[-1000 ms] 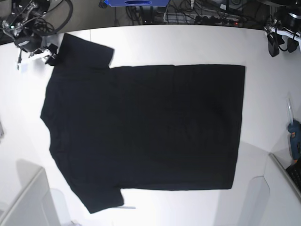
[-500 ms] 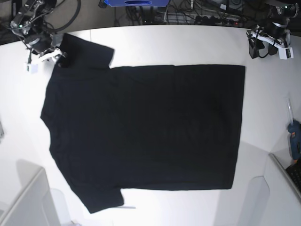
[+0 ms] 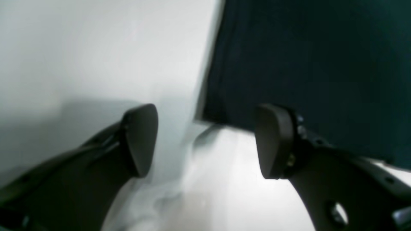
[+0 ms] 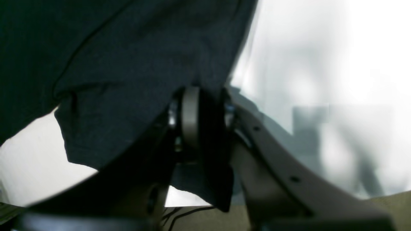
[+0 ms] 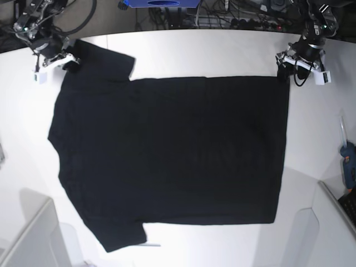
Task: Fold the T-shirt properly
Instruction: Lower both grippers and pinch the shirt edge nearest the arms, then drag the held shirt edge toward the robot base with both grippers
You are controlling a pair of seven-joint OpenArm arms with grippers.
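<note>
The black T-shirt [image 5: 172, 150] lies flat on the white table [image 5: 222, 50], collar side at the left and hem at the right. My right gripper [image 5: 62, 60] is at the far left sleeve. In the right wrist view my right gripper [image 4: 205, 128] is shut on the sleeve fabric [image 4: 128, 64], which hangs out below the jaws. My left gripper [image 5: 286, 69] is at the hem's far right corner. In the left wrist view my left gripper [image 3: 207, 141] is open, with the T-shirt [image 3: 305, 64] corner between the fingers [image 3: 141, 138].
A blue tool [image 5: 348, 164] lies at the table's right edge. White bins stand at the front left [image 5: 28, 239] and front right [image 5: 334, 233]. Cables [image 5: 222, 16] run behind the table's far edge.
My left gripper has come in from the far right edge to the hem's far corner. My right gripper has shifted slightly along the far sleeve.
</note>
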